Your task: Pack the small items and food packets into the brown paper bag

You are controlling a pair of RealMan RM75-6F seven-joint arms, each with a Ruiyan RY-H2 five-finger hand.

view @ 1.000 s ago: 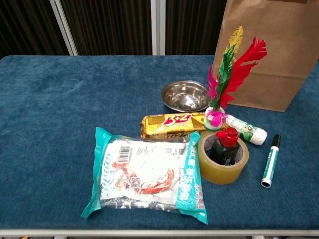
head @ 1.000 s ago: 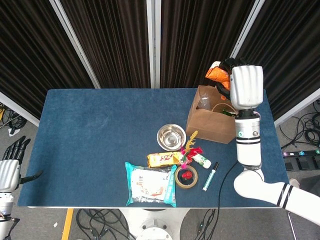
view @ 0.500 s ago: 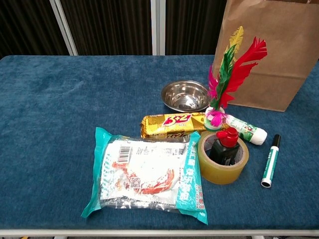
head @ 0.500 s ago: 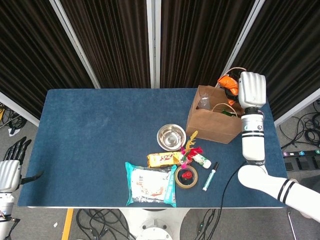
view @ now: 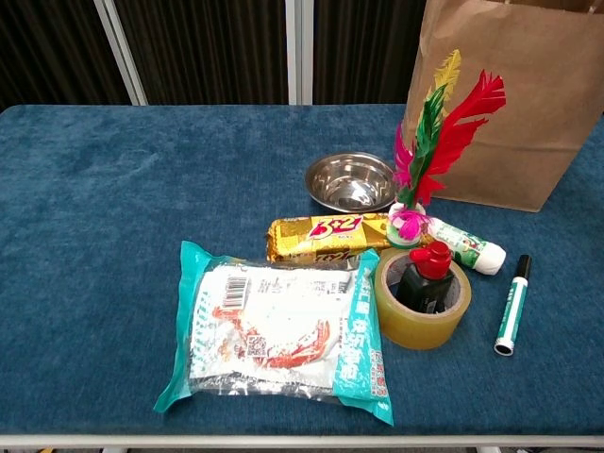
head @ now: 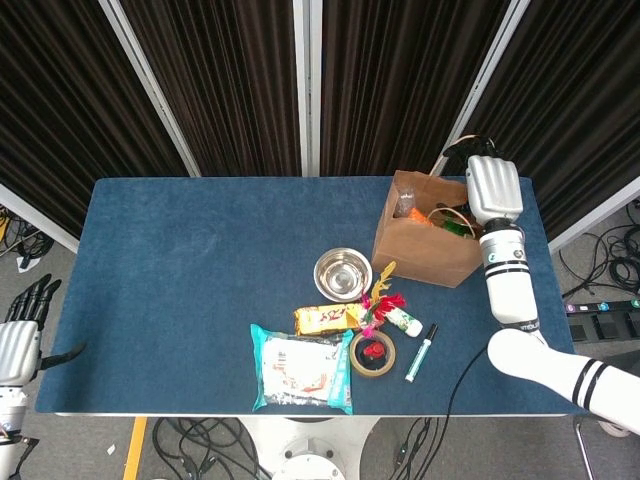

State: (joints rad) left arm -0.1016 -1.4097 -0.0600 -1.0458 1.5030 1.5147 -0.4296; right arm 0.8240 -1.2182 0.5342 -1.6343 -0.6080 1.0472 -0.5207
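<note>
The brown paper bag (head: 425, 250) stands open at the table's far right, and the chest view shows its front wall (view: 510, 104). My right hand (head: 493, 188) hovers over its right rim, back up, fingers hidden. An orange packet (head: 420, 214) lies inside the bag just left of the hand. In front of the bag lie a yellow snack bar (view: 326, 236), a big teal-edged food packet (view: 278, 330), a feather shuttlecock (view: 429, 142), a white-green tube (view: 467, 247) and a green marker (view: 511, 304). My left hand (head: 20, 335) hangs off the table's near left corner, holding nothing.
A steel bowl (view: 350, 181) sits left of the bag. A tape roll (view: 422, 299) rings a small black bottle with a red cap (view: 427, 274). Dark curtains close off the back. The table's left half is bare blue cloth (head: 190, 270).
My right hand came down and slightly left over the bag. The orange packet, earlier held high above the rim, now sits inside the bag. The left hand stayed put.
</note>
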